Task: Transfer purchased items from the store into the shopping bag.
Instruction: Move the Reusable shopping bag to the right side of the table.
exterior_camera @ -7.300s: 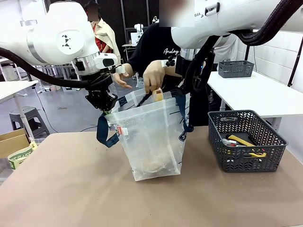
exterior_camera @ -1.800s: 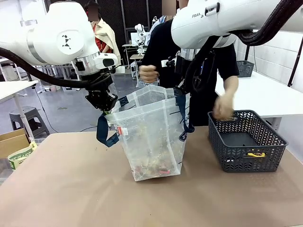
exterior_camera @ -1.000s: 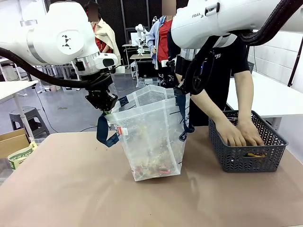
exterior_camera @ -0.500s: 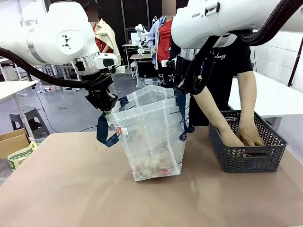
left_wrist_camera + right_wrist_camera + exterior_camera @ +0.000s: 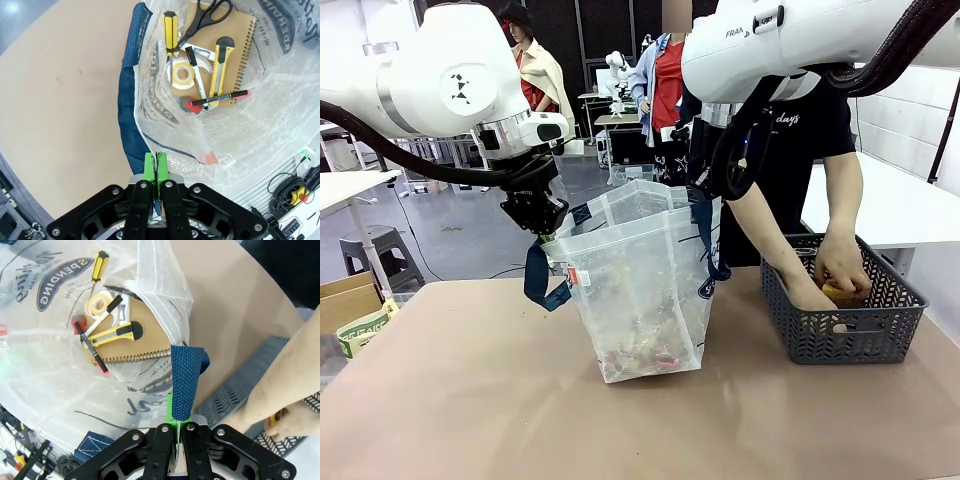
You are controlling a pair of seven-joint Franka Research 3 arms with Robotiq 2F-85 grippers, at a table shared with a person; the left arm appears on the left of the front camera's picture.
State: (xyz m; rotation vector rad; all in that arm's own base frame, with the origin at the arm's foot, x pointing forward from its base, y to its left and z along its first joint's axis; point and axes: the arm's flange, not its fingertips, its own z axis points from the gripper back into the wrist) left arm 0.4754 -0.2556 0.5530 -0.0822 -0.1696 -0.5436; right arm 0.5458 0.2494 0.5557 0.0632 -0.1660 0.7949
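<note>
The translucent white shopping bag (image 5: 640, 290) stands open mid-table. My left gripper (image 5: 542, 222) is shut on its left rim, with the green pads (image 5: 155, 167) pinched on plastic beside a navy strap (image 5: 129, 95). My right gripper (image 5: 706, 188) is shut on the right navy strap (image 5: 184, 375). Purchased items lie in the bag: a brown notebook (image 5: 237, 40), a yellow screwdriver (image 5: 169, 30), scissors (image 5: 210, 12), tape (image 5: 182, 74), a yellow knife (image 5: 220, 60) and a red pen (image 5: 220, 98). The person's hand (image 5: 842, 265) holds a yellowish item (image 5: 842, 293) in the basket.
A dark grey mesh basket (image 5: 880, 340) stands at the table's right, with both of the person's forearms reaching into it. A white side table (image 5: 900, 200) lies behind it. A cardboard box (image 5: 350, 305) sits off the left edge. Bare brown tabletop (image 5: 470, 400) spreads in front.
The person's hands have shifted inside the basket, and one has risen a little with a yellowish item. Both arms and the bag stay as they were.
</note>
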